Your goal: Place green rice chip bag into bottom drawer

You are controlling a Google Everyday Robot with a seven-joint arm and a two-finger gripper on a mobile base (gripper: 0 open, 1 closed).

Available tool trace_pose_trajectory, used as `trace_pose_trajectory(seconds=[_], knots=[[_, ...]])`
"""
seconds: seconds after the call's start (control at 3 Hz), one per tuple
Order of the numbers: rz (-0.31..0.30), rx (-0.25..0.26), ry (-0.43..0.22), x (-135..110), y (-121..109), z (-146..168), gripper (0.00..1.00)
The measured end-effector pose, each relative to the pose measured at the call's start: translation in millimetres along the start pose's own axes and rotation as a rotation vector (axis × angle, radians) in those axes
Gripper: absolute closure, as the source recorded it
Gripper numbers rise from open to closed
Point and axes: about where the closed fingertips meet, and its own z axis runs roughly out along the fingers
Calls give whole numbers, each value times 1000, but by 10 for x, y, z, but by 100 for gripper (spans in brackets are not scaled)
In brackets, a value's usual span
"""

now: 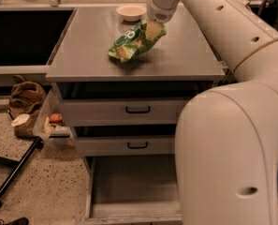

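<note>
The green rice chip bag point(133, 43) hangs tilted just above the grey cabinet top point(82, 55), with its shadow under it. My gripper point(153, 31) comes down from above and is shut on the bag's upper right corner. The bottom drawer point(129, 184) is pulled out at the foot of the cabinet and shows a plain grey floor. My large white arm covers its right part. The two upper drawers with black handles point(137, 109) are nearly shut.
A pale round bowl point(131, 11) stands at the back of the cabinet top. A clear bin point(52, 124) with small items hangs at the cabinet's left side. A brown bag point(25, 97) and a black pole point(12, 179) lie on the speckled floor at left.
</note>
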Motion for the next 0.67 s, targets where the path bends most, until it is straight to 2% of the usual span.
trace_pose_trajectory(seconds=[0.33,0.67], knots=[[29,30,108,21,141,-579,100],[108,95,172,57,384,-1229,100]])
